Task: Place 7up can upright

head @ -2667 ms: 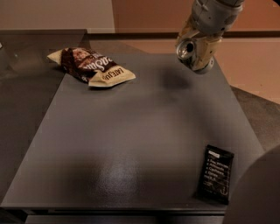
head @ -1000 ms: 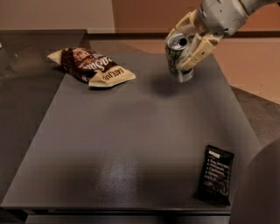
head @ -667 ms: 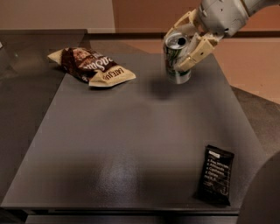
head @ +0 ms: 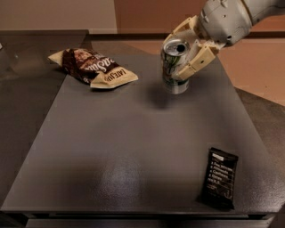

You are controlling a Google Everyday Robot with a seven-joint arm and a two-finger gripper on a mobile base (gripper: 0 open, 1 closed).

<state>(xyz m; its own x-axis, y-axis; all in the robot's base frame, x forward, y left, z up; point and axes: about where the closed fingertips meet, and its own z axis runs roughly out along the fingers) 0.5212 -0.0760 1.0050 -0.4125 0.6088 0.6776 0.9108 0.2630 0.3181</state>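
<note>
Gripper (head: 174, 57) at 1 o'clock: chunky cream-beige segmented fingers (head: 196, 59), rounded light-grey wrist housing (head: 222, 20), grey arm (head: 262, 6) exiting frame at 2 o'clock.

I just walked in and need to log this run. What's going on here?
The robot's gripper is closed around a 7up can, holding it upright over the far side of the dark table. I cannot tell whether the can's base touches the surface. A brown snack bag lies at the far left and a black bar wrapper at the near right, both apart from the can.
</note>
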